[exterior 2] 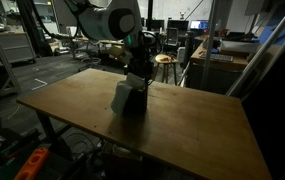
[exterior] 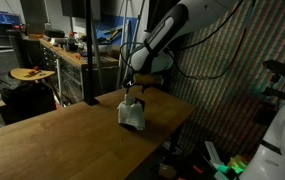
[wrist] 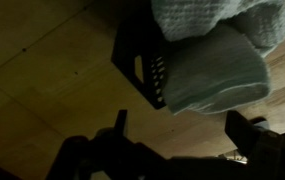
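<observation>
1. Gripper [exterior: 132, 92]: hangs at the end of the arm, pointing down, just above the towel. The jaws are spread wide with nothing between them. In the wrist view the gripper [wrist: 179, 125] shows two dark fingers [wrist: 121, 125] at the lower edge, well apart, and the towel's fold lies just ahead of them.
2. Handling note (a judgement): a good approach from this pose would be straight down, centred across the thick fold. That way the fingers straddle cloth alone and stay clear of the block beneath. A soft bundle sags when lifted and may catch on the block's corner, so a deep bite on the fold and a slow vertical rise would suit. A shallow pinch could slip off, and a sideways pull could tip the block.
3. Towel [exterior: 131, 113]: pale grey-green, thick and soft, bunched into a rounded roll. It rests on top of the block and spills down one side. The wrist view shows the towel [wrist: 217, 70] with a ribbed weave on its upper part.
4. Block [wrist: 140, 62]: dark and boxy, with a slotted face, standing upright under the towel. The light is too dim to tell what it is; possibly a rack or holder.
5. Worktop [exterior 2: 202, 130]: brown wood. Towel and block stand nearer the edge where the arm is.
6. Stool [exterior: 32, 73]: round wooden seat, well apart in the background.
</observation>
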Motion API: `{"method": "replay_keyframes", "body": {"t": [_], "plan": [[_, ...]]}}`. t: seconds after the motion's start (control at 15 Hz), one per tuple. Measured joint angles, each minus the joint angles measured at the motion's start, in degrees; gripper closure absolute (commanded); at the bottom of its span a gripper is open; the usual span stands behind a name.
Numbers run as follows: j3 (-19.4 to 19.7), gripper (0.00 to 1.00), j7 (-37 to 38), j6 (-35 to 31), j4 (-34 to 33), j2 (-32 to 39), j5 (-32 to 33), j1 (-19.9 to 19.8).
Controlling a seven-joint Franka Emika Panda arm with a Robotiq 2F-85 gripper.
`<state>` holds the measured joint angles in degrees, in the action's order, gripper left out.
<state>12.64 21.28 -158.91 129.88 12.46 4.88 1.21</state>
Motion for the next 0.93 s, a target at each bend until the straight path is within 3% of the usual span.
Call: {"method": "replay_keyframes", "body": {"t": [0.13,0.33,0.53,0.93], "plan": [[4.15,0.0,8.57,0.1,-0.03,-0.02,7.15,3.08],[5.51,0.0,18.93,1.74,-0.06,-0.38,15.21,5.29],[4.22,0.0,24.5,5.69,-0.06,-1.72,18.63,6.51],[-0.98,0.0,28.48,11.89,-0.06,-4.65,19.05,6.27]]}}
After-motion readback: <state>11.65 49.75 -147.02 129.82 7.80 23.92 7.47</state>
